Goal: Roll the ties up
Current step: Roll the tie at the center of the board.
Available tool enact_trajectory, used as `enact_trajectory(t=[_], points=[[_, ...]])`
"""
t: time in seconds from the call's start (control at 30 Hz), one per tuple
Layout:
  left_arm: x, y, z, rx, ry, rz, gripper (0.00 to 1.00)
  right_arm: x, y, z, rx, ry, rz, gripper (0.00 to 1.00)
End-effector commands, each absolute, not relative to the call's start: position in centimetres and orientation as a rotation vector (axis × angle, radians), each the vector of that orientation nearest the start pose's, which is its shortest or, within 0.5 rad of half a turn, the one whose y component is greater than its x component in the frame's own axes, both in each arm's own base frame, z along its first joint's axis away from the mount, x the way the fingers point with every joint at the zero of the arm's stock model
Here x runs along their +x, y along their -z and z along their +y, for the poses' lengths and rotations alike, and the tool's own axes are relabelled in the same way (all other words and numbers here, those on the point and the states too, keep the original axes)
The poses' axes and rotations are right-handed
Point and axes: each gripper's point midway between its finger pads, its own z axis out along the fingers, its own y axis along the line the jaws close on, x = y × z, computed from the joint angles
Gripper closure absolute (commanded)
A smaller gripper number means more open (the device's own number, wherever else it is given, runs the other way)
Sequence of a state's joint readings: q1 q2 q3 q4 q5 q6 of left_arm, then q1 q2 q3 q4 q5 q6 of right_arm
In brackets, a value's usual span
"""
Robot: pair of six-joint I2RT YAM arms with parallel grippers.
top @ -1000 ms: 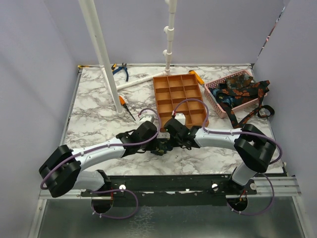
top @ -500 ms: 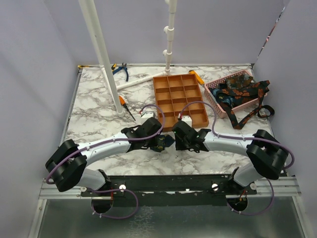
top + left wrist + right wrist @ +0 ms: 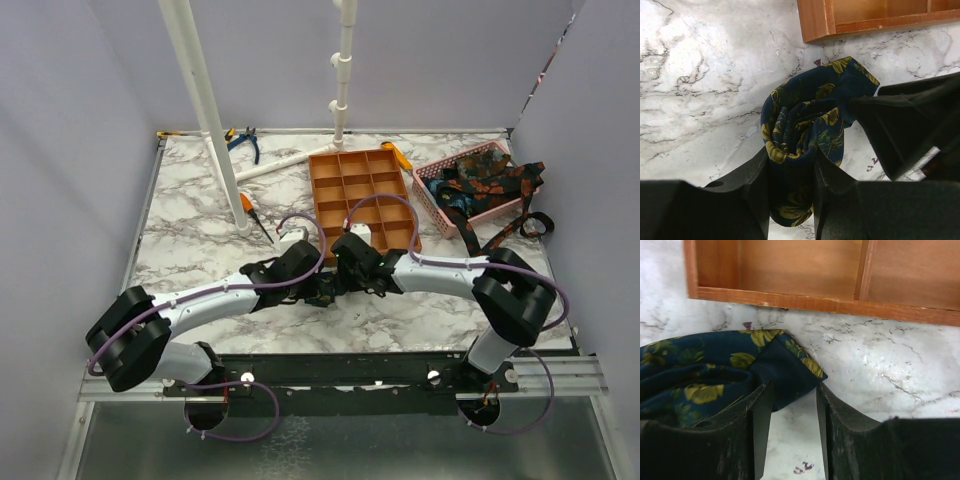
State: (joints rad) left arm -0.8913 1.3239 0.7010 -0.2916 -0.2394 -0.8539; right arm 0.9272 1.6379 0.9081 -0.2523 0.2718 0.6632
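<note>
A navy tie [image 3: 807,117] with yellow-gold leaves is wound into a loose roll on the marble just in front of the orange tray [image 3: 815,20]. My left gripper [image 3: 790,160] is shut on the roll, one finger pressed against each side. In the right wrist view the tie's pointed tip [image 3: 785,360] reaches in between the tips of my right gripper [image 3: 793,390], whose jaws stand apart with bare marble showing between them. From above, both grippers [image 3: 318,288] [image 3: 347,278] meet at the table's front centre. More ties [image 3: 480,185] lie heaped in the pink basket, some trailing over its side.
The orange compartment tray [image 3: 362,200] lies just beyond the grippers. The pink basket [image 3: 430,195] stands at the back right. A white pipe stand [image 3: 215,130], blue pliers [image 3: 243,142] and an orange-handled screwdriver [image 3: 250,210] are at the back left.
My right gripper has gone from shut to open. It drew back to the right, then returned to the tie's tip. The left gripper kept its hold on the roll.
</note>
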Motion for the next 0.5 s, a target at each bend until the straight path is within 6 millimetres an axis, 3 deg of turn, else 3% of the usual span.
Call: enact_trajectory(t=[0.0, 0.07, 0.23, 0.47], points=[[20.2, -5.7, -24.3, -0.068, 0.508, 2.522, 1.0, 24.9, -1.5, 28.4, -0.247, -0.236, 2.529, 0.56], [20.1, -5.9, -24.2, -0.076, 0.519, 2.517, 1.0, 24.6, -0.3, 28.0, -0.253, -0.19, 2.565, 0.61], [19.9, -6.6, -24.2, -0.116, 0.57, 2.49, 1.0, 22.1, 2.1, 25.8, -0.253, -0.119, 2.656, 0.89], [20.2, -8.2, -24.0, -0.206, 0.66, 2.404, 1.0, 17.5, 4.5, 22.0, -0.232, -0.063, 2.773, 0.99]])
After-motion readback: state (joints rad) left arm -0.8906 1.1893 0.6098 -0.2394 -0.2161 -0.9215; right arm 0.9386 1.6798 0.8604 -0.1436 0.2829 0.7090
